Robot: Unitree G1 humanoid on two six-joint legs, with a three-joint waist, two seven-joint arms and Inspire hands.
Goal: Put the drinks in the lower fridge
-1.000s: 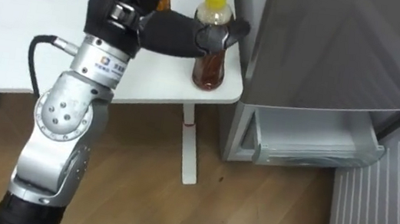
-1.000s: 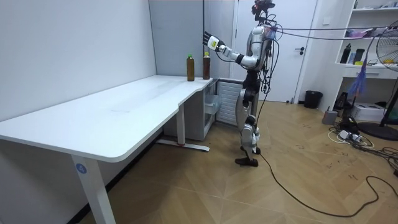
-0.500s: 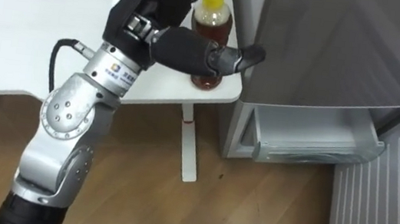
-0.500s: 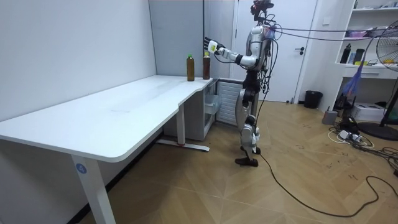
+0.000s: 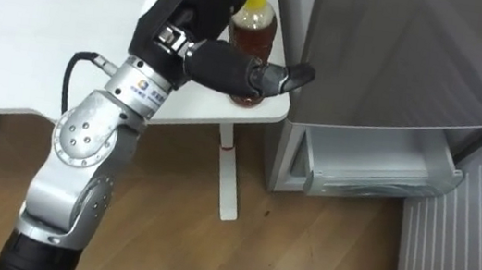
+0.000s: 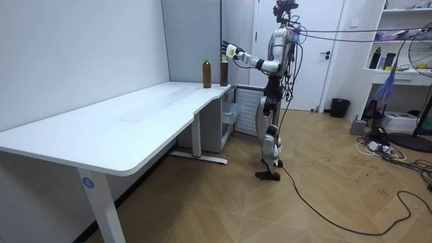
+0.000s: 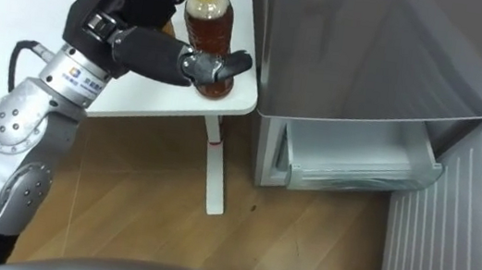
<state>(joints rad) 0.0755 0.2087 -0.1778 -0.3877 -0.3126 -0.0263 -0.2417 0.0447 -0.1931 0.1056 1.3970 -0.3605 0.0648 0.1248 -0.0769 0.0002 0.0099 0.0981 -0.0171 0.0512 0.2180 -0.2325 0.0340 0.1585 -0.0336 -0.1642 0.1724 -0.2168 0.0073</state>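
Black left hand point(image 5: 198, 3) is raised at the table's corner, right by the yellow-capped bottle point(image 5: 256, 36); silver forearm comes in from the lower left and bends up at the elbow, wrist angled toward the fridge point(image 5: 400, 63); fingers point up and away, straight and apart, not wrapped round anything; thumb point(image 5: 272, 74) sticks out sideways across the front of the bottle's lower part, tip past the bottle's side and reaching toward the fridge wall; can't tell if the thumb actually touches the bottle; palm sits just beside the bottle on its left.

Yellow-capped bottle stands upright on the white table point(image 5: 12, 30), at the very corner nearest the fridge, brown drink inside; not lifted. Green-capped bottle point(image 6: 206, 73) stands upright on the same table, near the first one and farther from the fridge.

Grey fridge is just beside the table edge; a pale bin point(image 5: 372, 166) juts out from its lower part, nothing visible in it; neither drink is in the fridge yet.

Room view: robot stands upright on the wooden floor point(image 6: 223, 202) at the table's far end, next to the fridge, left arm stretched forward and up with the hand above the yellow-capped bottle's level.
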